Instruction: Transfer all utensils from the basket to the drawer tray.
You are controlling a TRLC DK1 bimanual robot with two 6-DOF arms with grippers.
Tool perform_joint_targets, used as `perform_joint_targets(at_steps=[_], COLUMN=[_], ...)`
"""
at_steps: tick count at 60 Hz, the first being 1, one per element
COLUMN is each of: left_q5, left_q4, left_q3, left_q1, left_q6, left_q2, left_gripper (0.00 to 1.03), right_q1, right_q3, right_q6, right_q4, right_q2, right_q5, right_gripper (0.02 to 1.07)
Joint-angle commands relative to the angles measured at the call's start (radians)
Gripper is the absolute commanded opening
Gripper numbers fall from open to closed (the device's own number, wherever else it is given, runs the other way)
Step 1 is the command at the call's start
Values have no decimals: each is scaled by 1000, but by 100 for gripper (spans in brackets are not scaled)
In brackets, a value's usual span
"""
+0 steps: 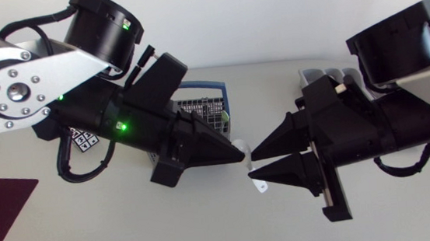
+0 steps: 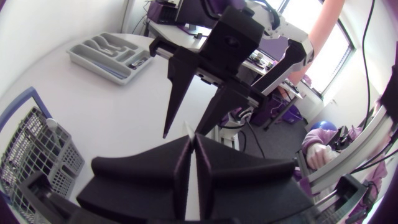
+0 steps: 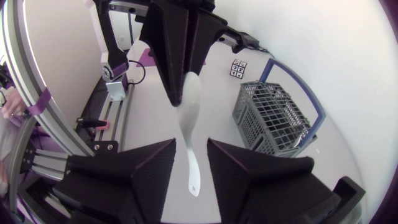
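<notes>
One white spoon (image 3: 189,118) hangs over the table (image 1: 170,226) at the centre of the frame, between two grippers.
The left gripper (image 1: 237,154) pinches the spoon's bowl. The long axis slants towards lower centre, handle end lowest. The right gripper (image 1: 252,164) is spread, one finger on either side of the handle, neither touching. The one grey drawer tray (image 2: 102,46) lies at upper right, its contents unclear. The one wire basket (image 1: 206,109), above centre, holds no utensils that can be seen.
</notes>
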Motion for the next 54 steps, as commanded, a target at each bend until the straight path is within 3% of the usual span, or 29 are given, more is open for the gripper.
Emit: perform_joint_targets(at_steps=[1,23,29,35,39,45,54], left_q5=[21,24,24,22,22,12,-84], left_q4=[-10,-8,-7,1,26,85,154], left_q3=[7,8,16,42,57,68,79], left_q1=[-6,-12,-9,7,30,65,96], left_q6=[25,25,22,16,-10,-58,-118], left_q2=[17,12,9,7,7,7,35], left_gripper=[6,7,21,51,66,72,75], right_q1=[11,17,17,8,-14,-69,-215], right_q3=[-18,-15,-15,-23,-29,-31,-40], right_q6=[-12,-9,-10,-30,-52,-99,-164], right_q4=[1,-17,-33,-62,-86,-132,-152], right_q2=[1,36,36,30,26,10,-10], right_q5=[-16,-20,-16,-2,3,4,24], right_gripper=[19,8,8,8,7,8,8])
